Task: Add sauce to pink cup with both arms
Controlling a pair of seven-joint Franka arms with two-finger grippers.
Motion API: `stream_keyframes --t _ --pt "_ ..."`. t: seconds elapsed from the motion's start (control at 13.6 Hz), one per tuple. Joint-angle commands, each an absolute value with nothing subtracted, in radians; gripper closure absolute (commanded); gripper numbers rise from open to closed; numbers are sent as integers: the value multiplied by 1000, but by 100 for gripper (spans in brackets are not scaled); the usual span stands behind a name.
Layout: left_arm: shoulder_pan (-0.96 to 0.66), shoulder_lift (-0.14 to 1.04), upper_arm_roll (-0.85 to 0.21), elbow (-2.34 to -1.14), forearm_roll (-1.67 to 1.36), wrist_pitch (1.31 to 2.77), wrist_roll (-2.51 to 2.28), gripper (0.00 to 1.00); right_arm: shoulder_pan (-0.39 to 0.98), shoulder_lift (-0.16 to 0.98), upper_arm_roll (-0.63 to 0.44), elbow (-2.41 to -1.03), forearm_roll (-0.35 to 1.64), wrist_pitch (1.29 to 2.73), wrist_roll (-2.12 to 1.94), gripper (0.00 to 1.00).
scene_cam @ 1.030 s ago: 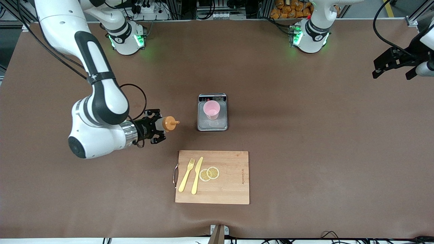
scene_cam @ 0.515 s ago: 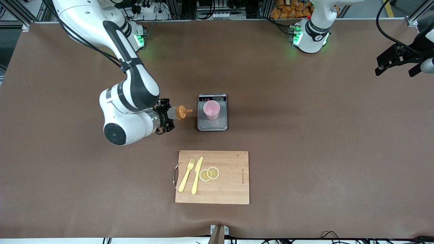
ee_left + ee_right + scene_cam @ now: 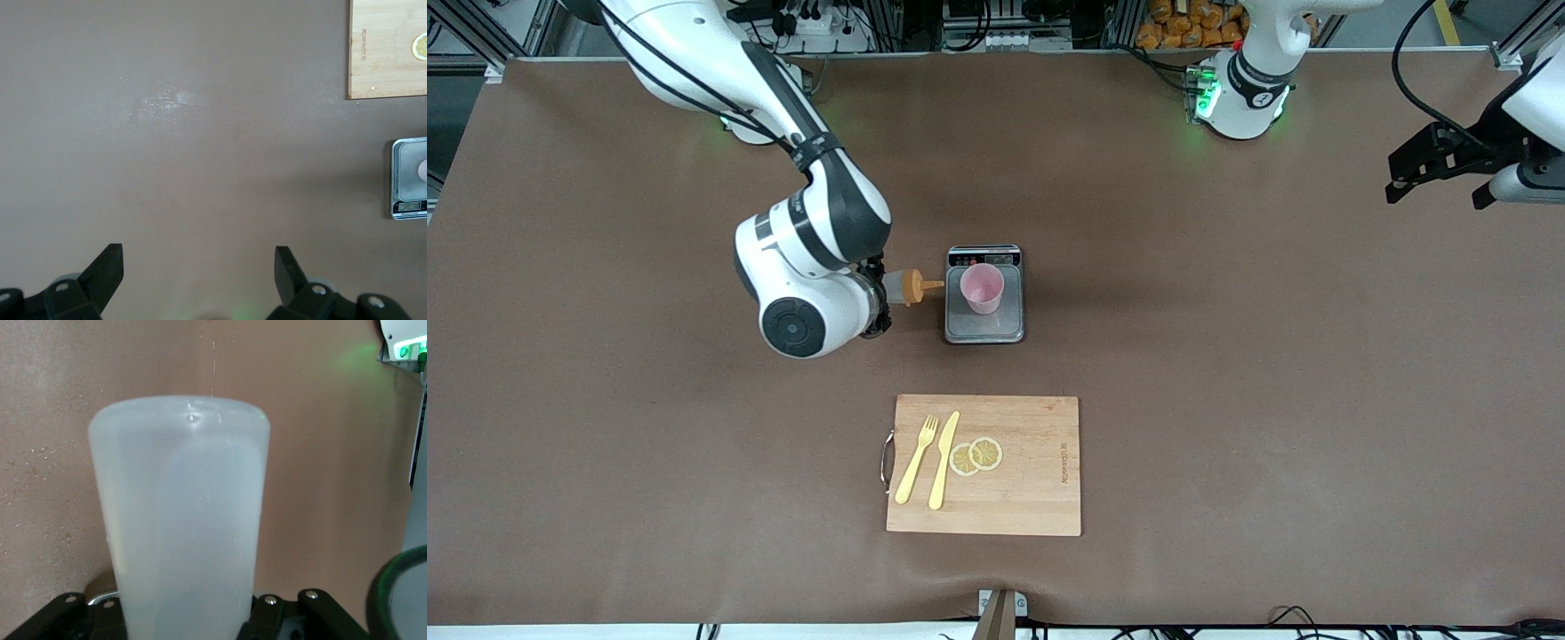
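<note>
The pink cup (image 3: 982, 288) stands upright on a small steel scale (image 3: 984, 327) at mid-table. My right gripper (image 3: 881, 297) is shut on the sauce bottle (image 3: 908, 286) and holds it on its side above the table, beside the scale toward the right arm's end. Its orange nozzle points at the cup and ends just short of the scale's edge. The bottle's frosted white body fills the right wrist view (image 3: 183, 520), between the gripper (image 3: 183, 621) mounts. My left gripper (image 3: 1436, 188) is open and empty, high over the left arm's end of the table. It also shows in the left wrist view (image 3: 198, 267).
A wooden cutting board (image 3: 1032, 498) lies nearer the front camera than the scale. It carries a yellow fork (image 3: 917, 460), a yellow knife (image 3: 943, 460) and two lemon slices (image 3: 976, 455). The left wrist view shows the scale (image 3: 407, 179) and the board's corner (image 3: 383, 60).
My right arm has carried the bottle toward the scale, bringing the nozzle close to the cup. The left gripper has shifted slightly at the table's end.
</note>
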State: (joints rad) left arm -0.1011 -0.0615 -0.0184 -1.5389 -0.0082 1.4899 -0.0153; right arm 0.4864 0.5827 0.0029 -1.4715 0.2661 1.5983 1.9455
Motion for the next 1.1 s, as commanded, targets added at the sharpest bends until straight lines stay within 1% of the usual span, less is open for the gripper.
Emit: stream_keyframes --t 0.0,0.07,0.29,0.52,0.81,1.03 --pt "-101 -58 -64 -1532 8 1482 9 0 526 557 -2 -1493 198 1589 2029 99" --pt "-98 -58 -80 -1532 20 1477 15 0 534 560 -2 -1490 195 1589 2048 99" --pt "-97 -58 -83 -1534 21 1473 23 0 532 561 -3 -1486 173 1589 2077 99" --pt "-91 -58 -83 -1539 20 1473 25 0 595 601 -2 -1471 49 1588 2183 100" --pt "-86 -58 -81 -1542 20 1473 25 0 597 612 0 -1457 55 1591 2184 100" --pt "-80 -60 -81 -1543 20 1470 26 0 597 618 0 -1434 103 1597 2221 100"
